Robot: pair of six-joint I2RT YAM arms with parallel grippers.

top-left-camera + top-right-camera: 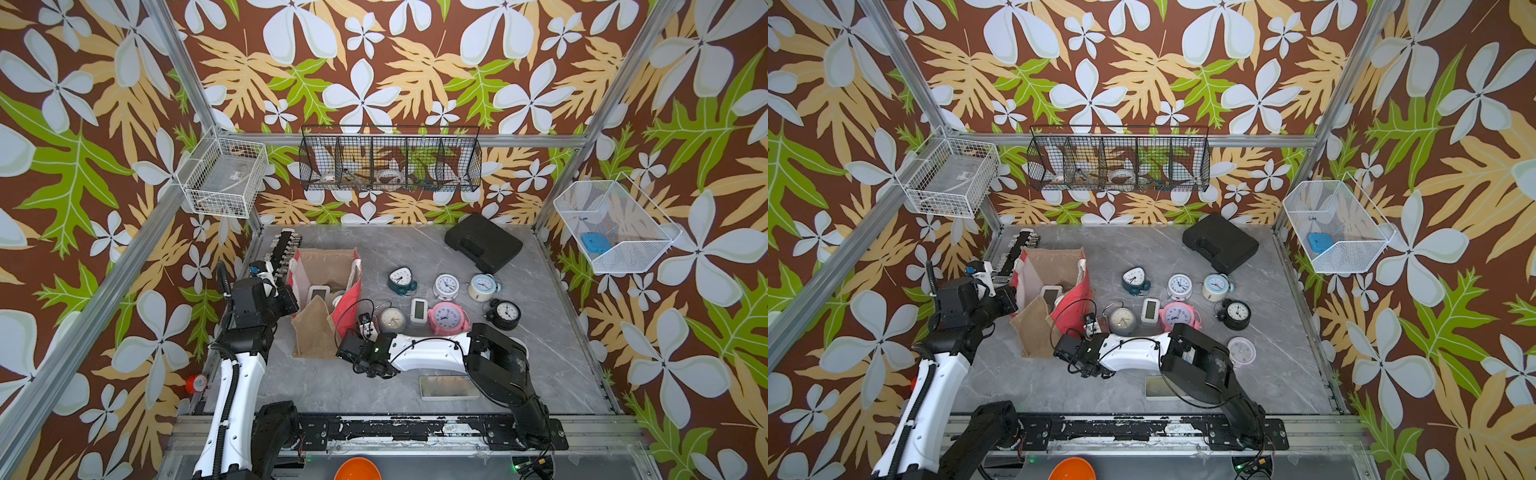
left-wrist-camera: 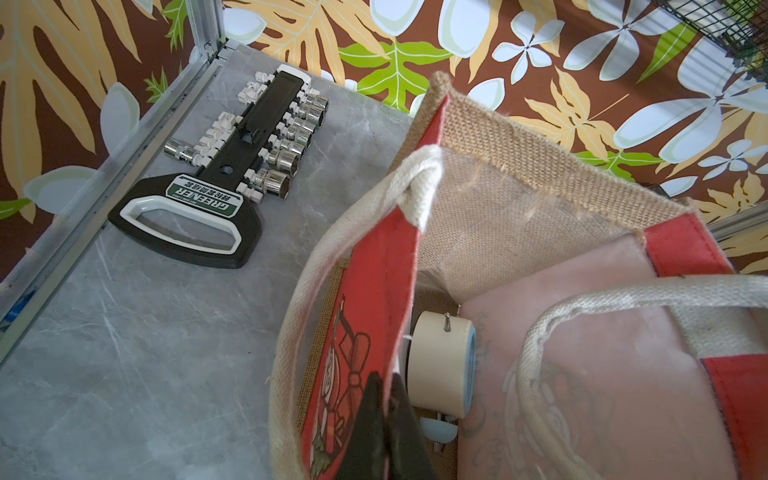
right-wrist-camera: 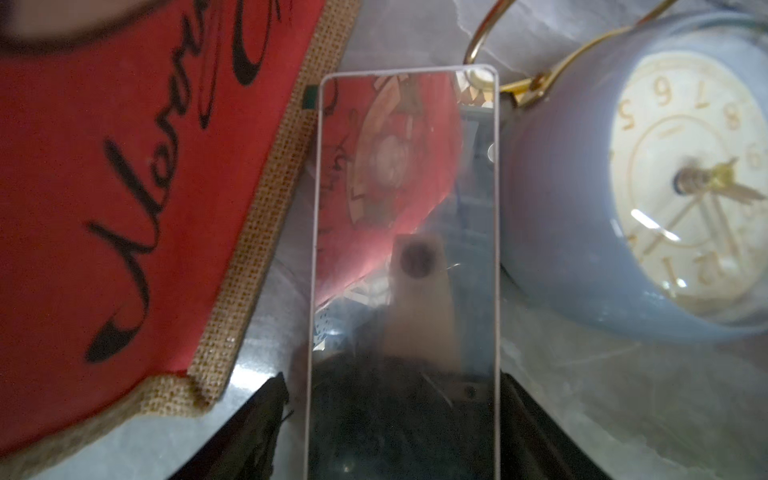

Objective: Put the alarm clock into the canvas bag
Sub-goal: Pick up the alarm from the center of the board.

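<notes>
2 clocks (image 1: 319, 293) lie inside the canvas bag (image 1: 328, 266). Your left gripper (image 2: 385, 386) is pinched together on its red panel (image 2: 390, 266); your right gripper (image 3: 392, 378) is open around the mirror-faced alarm clock (image 3: 405, 208) just beside the bag.

The left arm (image 1: 232, 374) reaches forward from the near desk (image 1: 316, 374) edge, its jaws pinched shut on the canvas bag (image 2: 390, 270) wall. The right arm (image 1: 432, 353) lies low, forearm pointing leftward, jaws open and flanking a mirror-faced alarm clock (image 3: 403, 187).
</notes>
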